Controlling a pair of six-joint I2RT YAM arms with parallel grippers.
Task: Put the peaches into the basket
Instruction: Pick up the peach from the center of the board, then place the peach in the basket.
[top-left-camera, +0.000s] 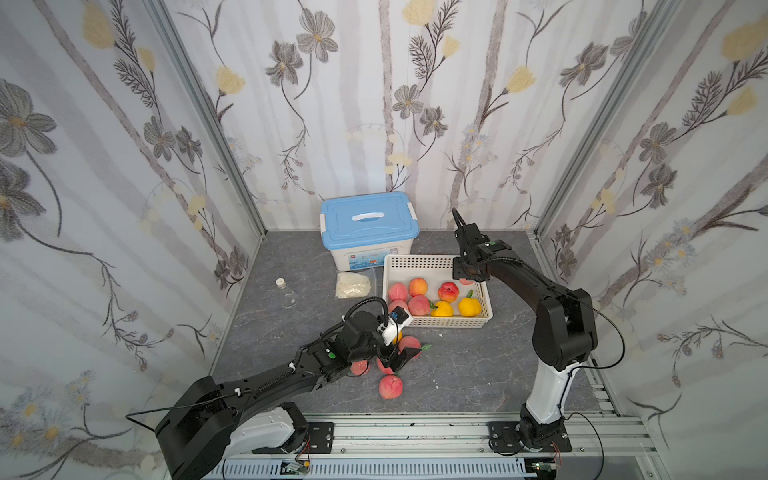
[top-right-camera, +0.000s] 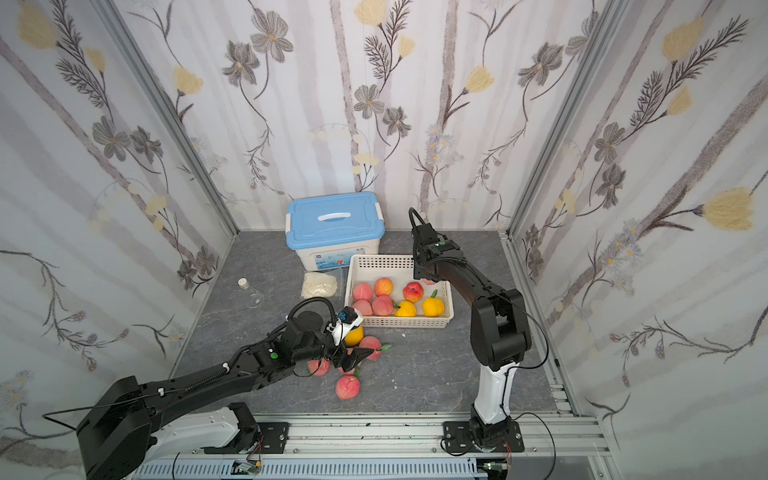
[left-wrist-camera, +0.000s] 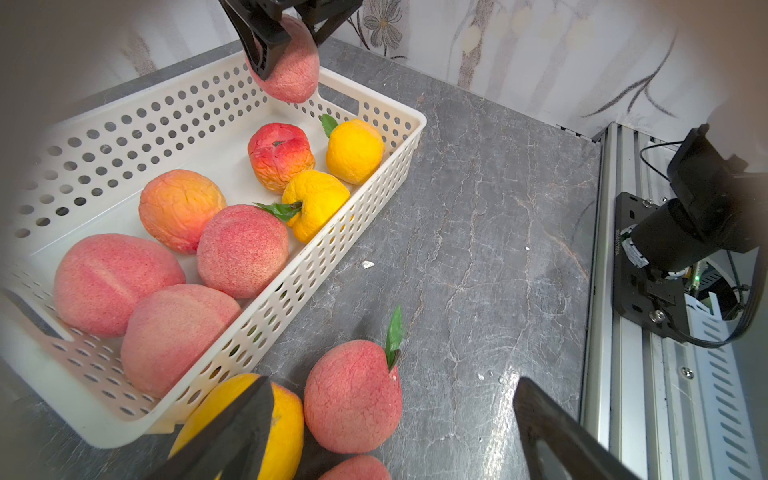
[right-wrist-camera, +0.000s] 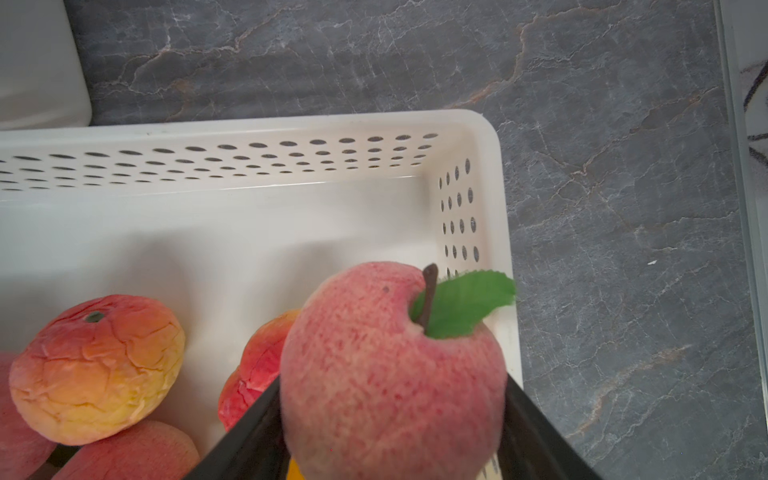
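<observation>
**Right arm.** The right gripper (right-wrist-camera: 392, 378) is closed partway on a pink peach (right-wrist-camera: 365, 324), with one finger on each flank. It holds the fruit above the basket (right-wrist-camera: 249, 124) at the basket's 2 o'clock corner, close to the side wall. Seven peaches (top-left-camera: 419, 305) lie inside, grouped from 9 o'clock round to 5 o'clock.

**Left arm.** The left gripper (left-wrist-camera: 392, 386) stands wide open and holds nothing. It hovers low over the loose peaches (top-left-camera: 390, 386) on the table (top-left-camera: 478, 365), at 7 o'clock from the basket. A leafed pink peach (left-wrist-camera: 353, 403) sits between the fingers, and a yellow peach (left-wrist-camera: 286, 419) lies against one of them.

**Cautions.**
- Released this near the wall, the held fruit may strike the rim and roll out onto the table.
- The loose fruit is tightly packed. Closing here may catch the yellow peach as well, or push its neighbours away.
- Both arms work toward the same basket, so their paths could cross.
</observation>
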